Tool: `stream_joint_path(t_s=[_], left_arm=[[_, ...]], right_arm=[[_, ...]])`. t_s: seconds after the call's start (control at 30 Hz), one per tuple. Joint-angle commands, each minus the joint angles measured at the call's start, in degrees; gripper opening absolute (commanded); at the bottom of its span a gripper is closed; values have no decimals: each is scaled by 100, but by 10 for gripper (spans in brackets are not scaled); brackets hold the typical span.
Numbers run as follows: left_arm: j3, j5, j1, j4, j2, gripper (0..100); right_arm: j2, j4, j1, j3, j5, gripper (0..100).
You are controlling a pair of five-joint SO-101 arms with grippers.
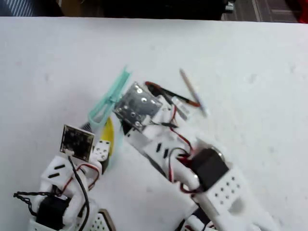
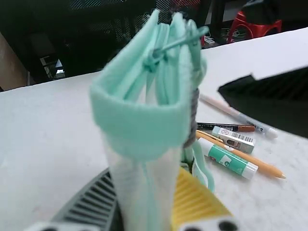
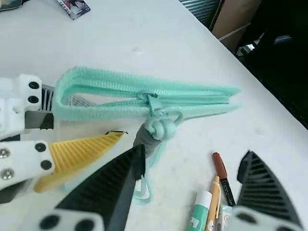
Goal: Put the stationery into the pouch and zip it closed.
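Note:
The mint green pouch (image 2: 144,110) stands on its edge, with my left gripper (image 2: 144,204) shut on its near end between a grey finger and a yellow finger (image 3: 82,154). Its zipper slider (image 3: 154,103) sits about midway along, with a knotted cord (image 3: 159,129) hanging from it. The mouth gapes between the slider and the held end. My right gripper (image 3: 192,156) stands open just beside the cord, black fingers (image 3: 113,185) apart and holding nothing. On the table behind lie the stationery: a glue stick (image 2: 226,159), an orange pencil (image 2: 250,163), an eraser (image 2: 233,138) and pens (image 1: 168,92).
The right arm's wrist (image 1: 139,108) hangs over the pouch (image 1: 108,98) and hides part of the stationery from above. One more pen (image 1: 192,91) lies apart to the right. White table (image 1: 57,62) stretches open on all sides. Its far edge meets a dark floor.

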Motion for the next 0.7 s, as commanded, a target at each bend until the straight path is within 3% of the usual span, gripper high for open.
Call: stream_joint_path(t_s=[0.0,0.4,0.47,0.63,0.67], left_arm=[[-53,-53,48,18,-57,23],[-62,-53,48,18,-57,23],[-62,-53,48,18,-57,23],[-62,-53,48,18,-57,23],[-62,-53,48,18,-57,23]], right_arm=[[224,-268,-233,-211,-26,306],[910,-1024,-356,-211,-44,300],[1095,-1042,-365,-237,-44,251],[1095,-1297,-356,-229,-44,11],[1033,-1314,-356,-246,-44,16]])
